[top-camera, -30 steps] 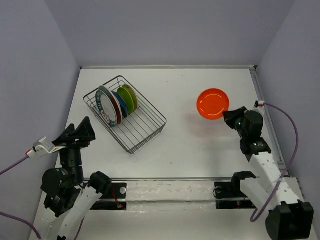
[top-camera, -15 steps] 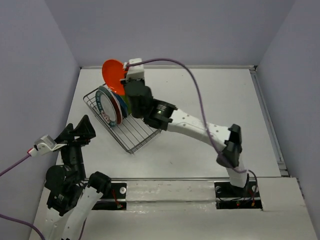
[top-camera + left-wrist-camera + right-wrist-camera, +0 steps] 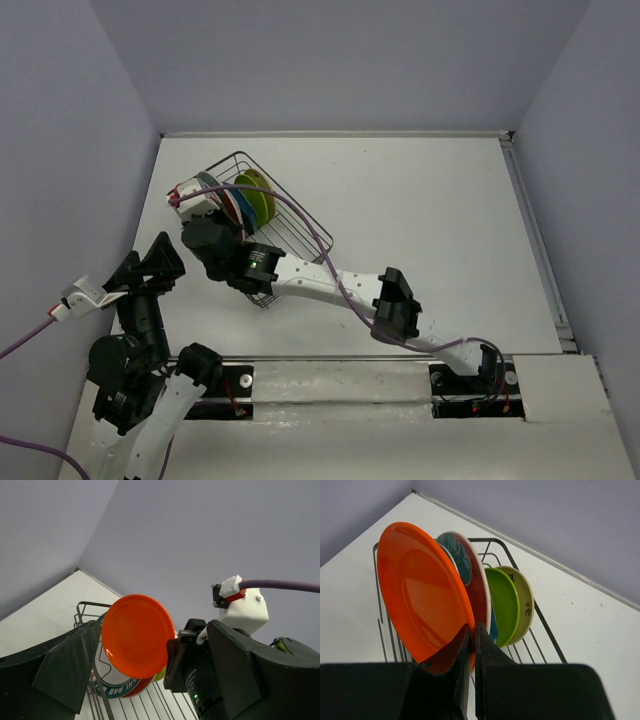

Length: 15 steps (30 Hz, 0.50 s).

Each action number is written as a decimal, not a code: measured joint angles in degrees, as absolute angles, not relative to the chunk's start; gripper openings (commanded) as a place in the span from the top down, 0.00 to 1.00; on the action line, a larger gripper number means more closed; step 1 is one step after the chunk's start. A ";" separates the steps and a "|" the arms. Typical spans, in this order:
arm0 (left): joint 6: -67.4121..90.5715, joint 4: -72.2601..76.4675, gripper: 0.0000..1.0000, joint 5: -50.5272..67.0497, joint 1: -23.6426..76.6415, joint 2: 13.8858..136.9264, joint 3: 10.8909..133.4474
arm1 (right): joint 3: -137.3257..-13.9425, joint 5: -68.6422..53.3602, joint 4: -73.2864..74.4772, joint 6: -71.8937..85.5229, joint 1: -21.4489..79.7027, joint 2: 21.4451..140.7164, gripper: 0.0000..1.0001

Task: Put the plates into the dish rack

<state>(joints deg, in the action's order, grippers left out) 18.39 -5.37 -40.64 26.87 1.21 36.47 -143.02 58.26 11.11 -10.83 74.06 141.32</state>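
My right gripper (image 3: pixel 471 639) is shut on the lower rim of the orange plate (image 3: pixel 420 600) and holds it upright over the near-left end of the black wire dish rack (image 3: pixel 547 640). Behind it stand the red floral plate (image 3: pixel 472 575), the dark blue plate (image 3: pixel 493 626), the lime green plate (image 3: pixel 505 605) and the beige plate (image 3: pixel 524 600). In the left wrist view the orange plate (image 3: pixel 135 635) hangs just in front of the white plate with the blue rim (image 3: pixel 117 686). In the top view my right wrist (image 3: pixel 198 222) hides the orange plate. My left gripper (image 3: pixel 158 262) is open and empty, left of the rack (image 3: pixel 300 235).
My right arm (image 3: pixel 330 290) stretches across the near middle of the table, over the rack's near corner. The side walls stand close on the left and right. The table's back edge (image 3: pixel 330 134) lies beyond the rack.
My right arm carried the orange plate from the table's right side across to the rack, then down to its near-left end. The left arm has hardly moved.
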 measured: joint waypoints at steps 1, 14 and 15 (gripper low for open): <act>18.39 -5.39 0.01 -40.75 26.89 1.21 36.47 | -143.59 58.30 11.11 -10.79 74.00 141.36 0.93; 18.39 -5.39 0.01 -40.82 26.87 1.08 36.47 | -150.71 59.05 7.05 -12.64 72.84 151.63 0.93; 18.39 -5.37 0.01 -40.82 26.87 1.08 36.47 | -150.71 58.78 7.03 -12.38 72.84 152.31 0.93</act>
<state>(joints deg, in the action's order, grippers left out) 18.39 -5.37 -40.82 26.87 1.08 36.47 -150.71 58.78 7.03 -12.38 72.84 152.31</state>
